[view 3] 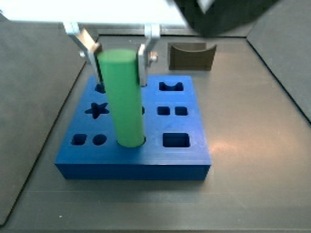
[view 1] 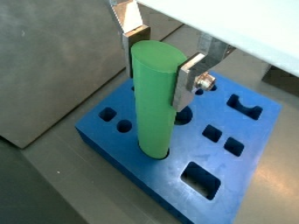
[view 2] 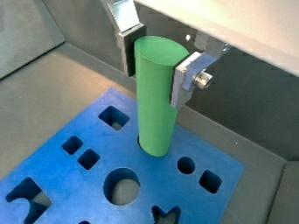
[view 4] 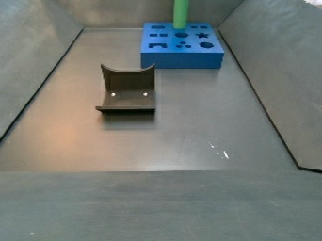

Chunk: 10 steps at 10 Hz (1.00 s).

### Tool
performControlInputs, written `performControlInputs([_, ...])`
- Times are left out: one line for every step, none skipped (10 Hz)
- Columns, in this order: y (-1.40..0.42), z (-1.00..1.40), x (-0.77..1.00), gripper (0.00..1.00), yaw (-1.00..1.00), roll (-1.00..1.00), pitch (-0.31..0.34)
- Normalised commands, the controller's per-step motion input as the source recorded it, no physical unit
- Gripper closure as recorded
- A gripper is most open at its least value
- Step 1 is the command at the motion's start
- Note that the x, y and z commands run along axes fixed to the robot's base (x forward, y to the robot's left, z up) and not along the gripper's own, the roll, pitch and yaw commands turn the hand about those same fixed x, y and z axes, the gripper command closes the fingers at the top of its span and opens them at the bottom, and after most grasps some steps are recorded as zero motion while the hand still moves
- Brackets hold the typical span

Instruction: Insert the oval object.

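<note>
1. The pincer [view 1: 156, 63] is above the blue block [view 1: 233, 144], its silver fingers [view 1: 191, 77] clamped on the upper part of the oval object [view 1: 156, 101].
2. The oval object, a bright green peg, stands upright with its lower end meeting the block's top face among the cut-outs in both wrist views [view 2: 159, 96]; how far it sits in a hole I cannot tell.
3. In a side view the peg [view 3: 120, 98] rises near the block's front edge [view 3: 134, 168], between a small round hole and a wide rectangular hole.
4. A dark U-shaped block [view 4: 126, 90] lies on the tabletop [view 4: 189, 132], well apart from the blue block [view 4: 183, 47].
</note>
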Motion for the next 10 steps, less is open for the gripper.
performControlInputs([0.0, -0.33, 0.13, 1.0, 0.0, 0.03, 0.0])
performControlInputs([0.0, -0.29, 0.05, 1.0, 0.0, 0.03, 0.0])
performControlInputs([-0.02, -0.33, 0.0, 1.0, 0.0, 0.05, -0.027])
performControlInputs([-0.09, -0.38, 0.0, 1.0, 0.0, 0.08, -0.046])
performControlInputs([-0.11, -0.37, 0.01, 1.0, 0.0, 0.08, -0.036])
performControlInputs([-0.12, -0.33, 0.0, 1.0, 0.0, 0.07, -0.027])
performControlInputs([-0.15, -0.29, 0.07, 1.0, 0.0, 0.06, 0.0])
performControlInputs([-0.13, -0.19, 0.06, 1.0, 0.0, 0.0, -0.026])
performControlInputs([-0.03, -0.16, 0.06, 1.0, 0.0, -0.01, -0.01])
performControlInputs([-0.07, 0.0, 0.0, 1.0, 0.0, 0.04, 0.0])
